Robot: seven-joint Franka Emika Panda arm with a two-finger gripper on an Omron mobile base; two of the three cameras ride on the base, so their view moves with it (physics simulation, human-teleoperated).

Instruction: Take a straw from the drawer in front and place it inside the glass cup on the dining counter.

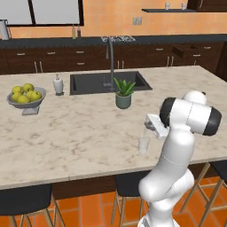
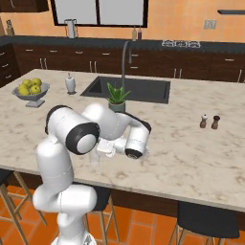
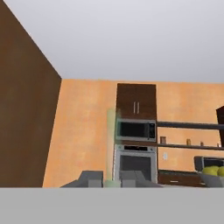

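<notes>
Our hand (image 3: pixel 112 178) is nearest in the hand view, with its two grey fingers (image 3: pixel 91 177) close together, pinching the straw (image 3: pixel 111 146). We see the straw as a thin pale stick that goes up from between the fingers, in front of the far oven (image 3: pixel 135 162) and microwave (image 3: pixel 136 129). From the left base view, our hand (image 1: pixel 148 129) sits just above the glass cup (image 1: pixel 143 143). We cannot tell if the straw tip is inside the cup yet. The cup stands on the big beige table (image 1: pixel 80 133), close to the near edge, right under the hand. Past the hand, farther across the table, stands a small green plant in a pot (image 1: pixel 123 93), and behind that is the dark sink (image 1: pixel 88 83) with a tall tap (image 1: pixel 111 62). Far off to the left of the hand is a grey bowl of yellow fruit (image 1: pixel 25 95), with a small white bottle (image 1: pixel 58 84) near it. Off to the right of the hand, well apart, stand two little shakers (image 2: pixel 209 121). Dark stools (image 1: pixel 24 200) sit under the near edge of the table, below the hand.
</notes>
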